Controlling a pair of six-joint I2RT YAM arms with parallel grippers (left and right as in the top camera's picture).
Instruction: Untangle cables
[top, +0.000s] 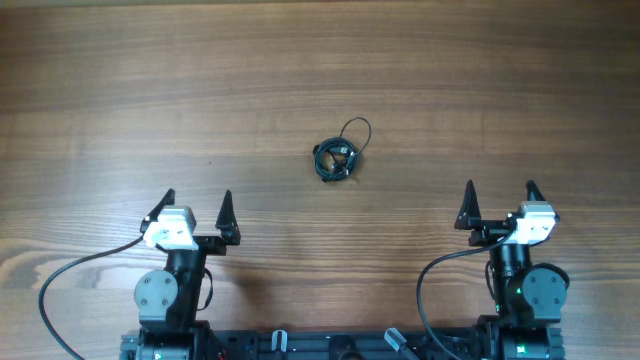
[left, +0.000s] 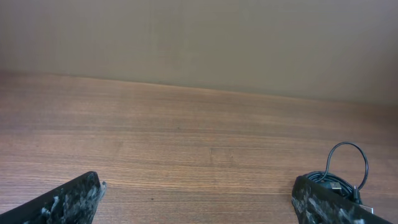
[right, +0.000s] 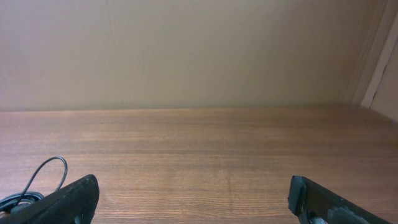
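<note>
Nearest the onlooker, both arms sit at the near edge of the worktop (top: 120, 90). The left fingers (top: 227, 213) and right fingers (top: 468, 206) are spread fully apart, hold nothing and point away across the wood. The fingers are tapered black blades, scuffed and mottled in the wrist views. Beyond them, well apart from either pair, the cables (top: 340, 156) lie on the bare wood, roughly on the midline between the arms. They are ahead and to the right of the left fingers, and ahead and to the left of the right fingers. The left arm appears marginally nearer, though the difference is slight. The cables form a small, tight knot of thin, glossy black cord. One open round loop stands out on its far-right side, so the long axis runs diagonally from near-left to far-right. That loop seems the easier part to take hold of. The worktop is matt brown wood-grain laminate with its grain running side to side. Farthest off, a plain beige wall (right: 199, 50) closes the view.
</note>
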